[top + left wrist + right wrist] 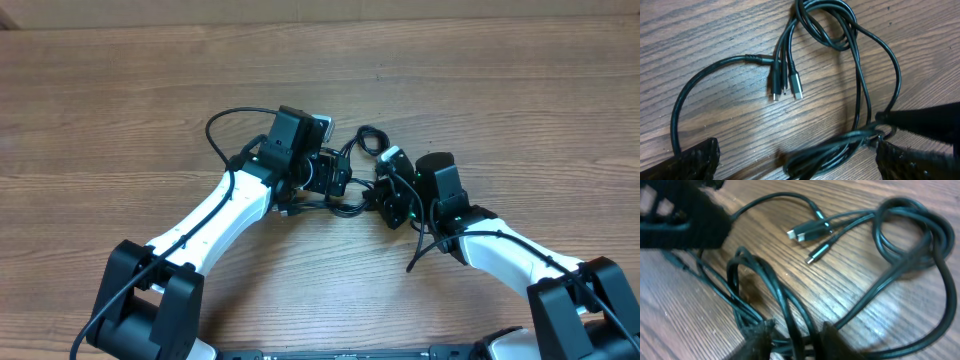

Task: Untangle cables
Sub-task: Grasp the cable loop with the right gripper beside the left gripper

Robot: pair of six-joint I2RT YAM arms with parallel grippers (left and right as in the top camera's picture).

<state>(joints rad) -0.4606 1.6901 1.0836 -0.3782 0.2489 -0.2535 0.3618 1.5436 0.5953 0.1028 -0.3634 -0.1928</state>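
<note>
Cables [858, 75]: thin, black, round in section, with a smooth and slightly glossy sheath. They lie on the bench [150, 100] between the two claws, at mid-bench in the overhead view. Several strands are looped over one another, and a tighter bunch of coils is seen at one end. Three small plugs [796, 86] lie side by side on bare wood, each with a black moulded collar and a silvery metal tip. One long strand is swept out in a wide arc from the plugs toward the left claw.

Bench: wood-grain surface, mid-brown, with fine dark streaks and a matt finish.

Left claw [795, 156]: held wide, with dark rough-textured fingertips at both lower corners of its own view. Nothing is gripped. Cable strands run across the gap beneath it.

Right claw [797, 341]: drawn narrow, with strands of the cables pinched between its two dark fingertips. The same contact is seen from the left wrist, at the right edge of the tangle.

Surroundings: the white shell of the left arm [215, 215] and of the right arm [510, 255] is noted. Both claws crowd the tangle, so most of it is hidden from overhead.
</note>
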